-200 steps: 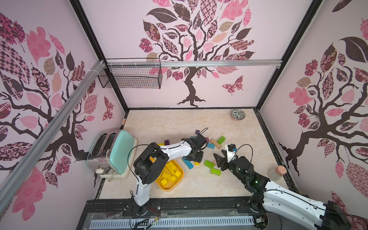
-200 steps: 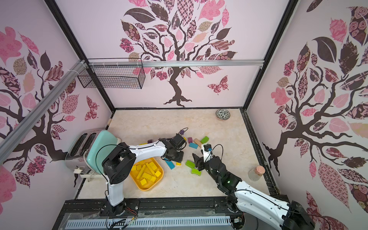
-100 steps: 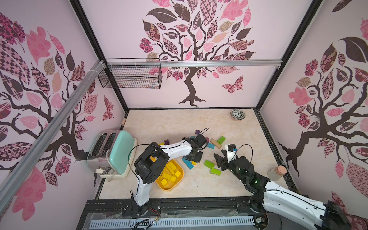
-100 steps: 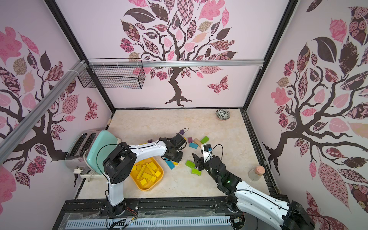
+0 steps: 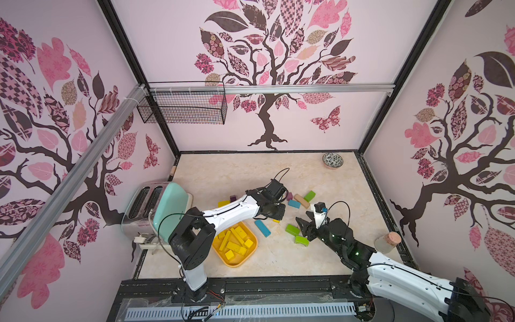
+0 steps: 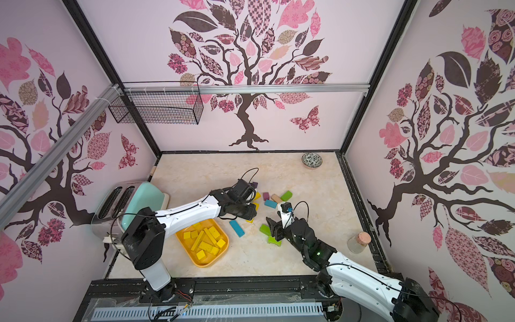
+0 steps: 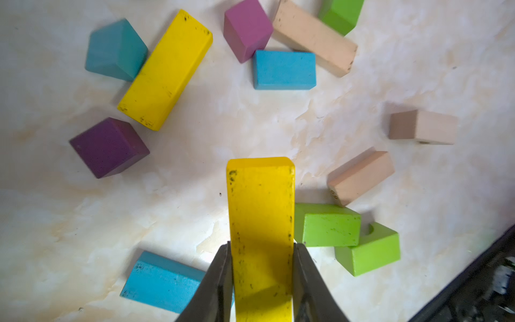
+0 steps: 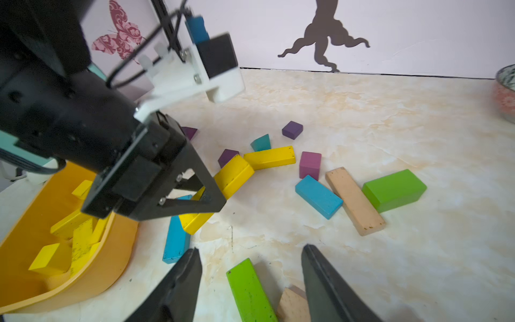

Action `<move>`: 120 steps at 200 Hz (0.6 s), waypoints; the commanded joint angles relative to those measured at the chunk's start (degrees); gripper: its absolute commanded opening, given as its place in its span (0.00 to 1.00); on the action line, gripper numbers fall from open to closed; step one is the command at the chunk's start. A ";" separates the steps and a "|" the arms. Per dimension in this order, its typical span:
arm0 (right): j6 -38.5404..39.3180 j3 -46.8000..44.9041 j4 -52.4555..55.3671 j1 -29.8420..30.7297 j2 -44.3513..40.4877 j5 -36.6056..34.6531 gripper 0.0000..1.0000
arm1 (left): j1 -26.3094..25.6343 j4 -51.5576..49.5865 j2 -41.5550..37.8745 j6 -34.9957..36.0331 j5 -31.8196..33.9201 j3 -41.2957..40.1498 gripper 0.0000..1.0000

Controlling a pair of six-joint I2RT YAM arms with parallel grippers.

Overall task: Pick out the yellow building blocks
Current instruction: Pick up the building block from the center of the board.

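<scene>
I see left gripper (image 7: pixel 260 248) clamped on 1 long yellow bar (image 7: pixel 260 200), tilted, beside a blue bar (image 7: pixel 161 281). 1 more yellow bar (image 7: pixel 165 69) lies on the table (image 7: pixel 83 217), touching a teal block (image 7: pixel 115 50). Other yellow blocks (image 5: pixel 232 246) sit in the orange-yellow tray (image 8: pixel 92 276). Right gripper (image 8: pixel 250 248) spread open over a green block (image 8: pixel 248 292).

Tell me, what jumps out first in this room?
The black left gripper pinches a long bright yellow wooden block in the middle of the pale marbled table. Near that arm's base, an orange-yellow plastic tray holds more yellow wooden blocks, and blue, green and purple wooden blocks lie scattered around the gripper.
</scene>
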State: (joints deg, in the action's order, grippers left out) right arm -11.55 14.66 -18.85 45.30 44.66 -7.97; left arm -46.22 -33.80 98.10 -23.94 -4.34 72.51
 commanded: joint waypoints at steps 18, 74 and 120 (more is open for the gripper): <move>2.56 3.12 -7.19 -0.10 0.98 15.30 0.62 | 4.04 3.37 -8.00 -2.26 -5.28 -7.11 0.13; 0.99 6.32 -12.90 -0.03 8.80 24.20 0.62 | 7.94 3.99 -19.33 -2.80 -3.75 -16.07 0.00; -0.89 10.04 -18.17 0.89 17.54 30.15 0.60 | 8.56 2.70 -26.39 -2.99 -0.99 -20.77 0.00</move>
State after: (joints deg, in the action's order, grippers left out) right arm -11.33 21.06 -32.84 45.36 58.94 17.02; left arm -38.26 -30.96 74.89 -26.81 -7.25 53.76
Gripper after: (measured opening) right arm 0.604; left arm 0.327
